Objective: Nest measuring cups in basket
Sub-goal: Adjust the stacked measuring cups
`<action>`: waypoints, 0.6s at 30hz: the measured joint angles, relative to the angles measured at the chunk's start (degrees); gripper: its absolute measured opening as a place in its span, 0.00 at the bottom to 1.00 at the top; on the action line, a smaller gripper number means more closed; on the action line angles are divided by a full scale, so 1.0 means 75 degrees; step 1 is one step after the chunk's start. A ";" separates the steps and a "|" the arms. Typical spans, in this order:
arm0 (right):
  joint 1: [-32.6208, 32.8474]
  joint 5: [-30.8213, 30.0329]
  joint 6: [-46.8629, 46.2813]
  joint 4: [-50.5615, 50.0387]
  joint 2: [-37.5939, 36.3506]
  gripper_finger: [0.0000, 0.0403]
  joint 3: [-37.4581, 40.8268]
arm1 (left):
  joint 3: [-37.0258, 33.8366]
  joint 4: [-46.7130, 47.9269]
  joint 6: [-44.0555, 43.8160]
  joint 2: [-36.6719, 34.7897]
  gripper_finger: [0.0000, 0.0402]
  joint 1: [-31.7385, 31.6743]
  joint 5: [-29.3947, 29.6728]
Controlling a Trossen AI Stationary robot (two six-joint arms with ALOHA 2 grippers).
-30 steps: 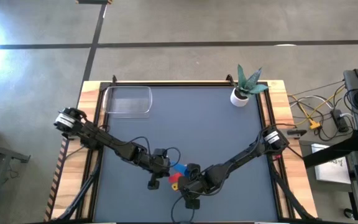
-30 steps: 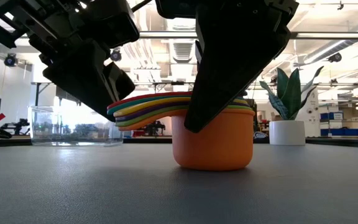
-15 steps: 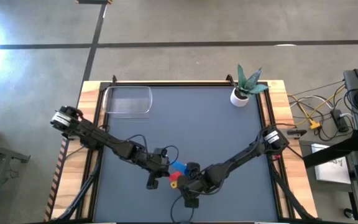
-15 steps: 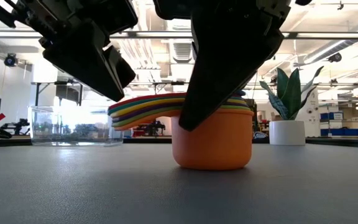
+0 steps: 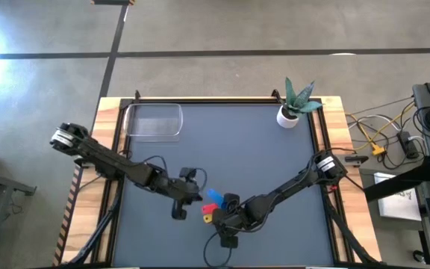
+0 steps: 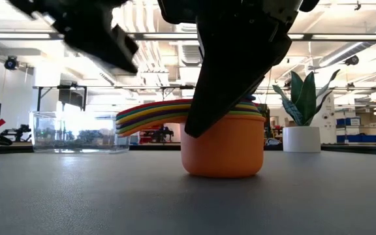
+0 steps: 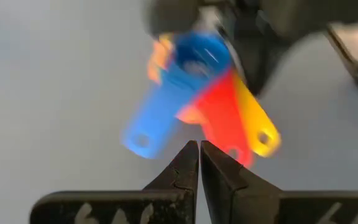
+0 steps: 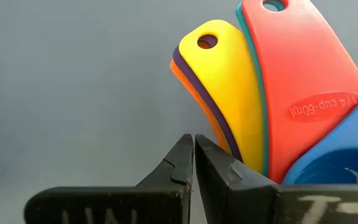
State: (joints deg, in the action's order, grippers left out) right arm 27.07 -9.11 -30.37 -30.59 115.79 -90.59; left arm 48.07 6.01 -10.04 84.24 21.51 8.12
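The measuring cups (image 5: 212, 206) sit nested in one stack on the table near its front edge. The orange cup (image 6: 224, 149) is outermost, with its base on the table. The handles (image 6: 150, 115) fan out, blue, red and yellow on top (image 7: 219, 118). My left gripper (image 7: 199, 148) is shut and hangs above the table just left of the stack (image 5: 197, 196), holding nothing. My right gripper (image 8: 193, 142) is shut and points down beside the yellow, purple and orange handles (image 8: 219, 93). The clear basket (image 5: 154, 121) stands at the far left. My right gripper has its shut fingers (image 6: 194, 124) slanting down close against the stack, beside the fanned handles and the orange cup's rim. I cannot tell whether they touch the cups. The stack rests on the table.
A small white plant pot (image 5: 288, 116) stands at the far right corner. The basket (image 6: 77, 132) shows nothing inside. Open grey table lies between the stack and the far edge.
My left gripper has risen, still shut. My right gripper and the stack have stayed where they were.
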 joint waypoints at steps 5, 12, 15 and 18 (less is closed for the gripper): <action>0.0003 0.0003 -0.0003 0.0007 0.0000 0.02 0.0000 | 0.0003 -0.0140 0.0973 -0.0432 0.00 -0.0476 0.0914; 0.0003 0.0001 0.0063 0.0544 0.0000 0.02 0.0000 | 0.0003 -0.0971 0.1662 0.0372 0.00 -0.1259 0.0318; 0.0020 -0.0003 0.0078 0.0640 0.0000 0.02 0.0000 | 0.0003 -0.1350 0.1704 0.0800 0.00 -0.1421 -0.0004; 0.0020 -0.0025 0.0137 0.0638 0.0011 0.02 0.0000 | 0.0000 -0.1501 0.1708 0.1181 0.00 -0.1524 -0.0021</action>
State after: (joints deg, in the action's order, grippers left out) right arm 27.22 -9.30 -29.34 -25.80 115.87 -90.59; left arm 48.07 -5.24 2.77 93.10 10.08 7.97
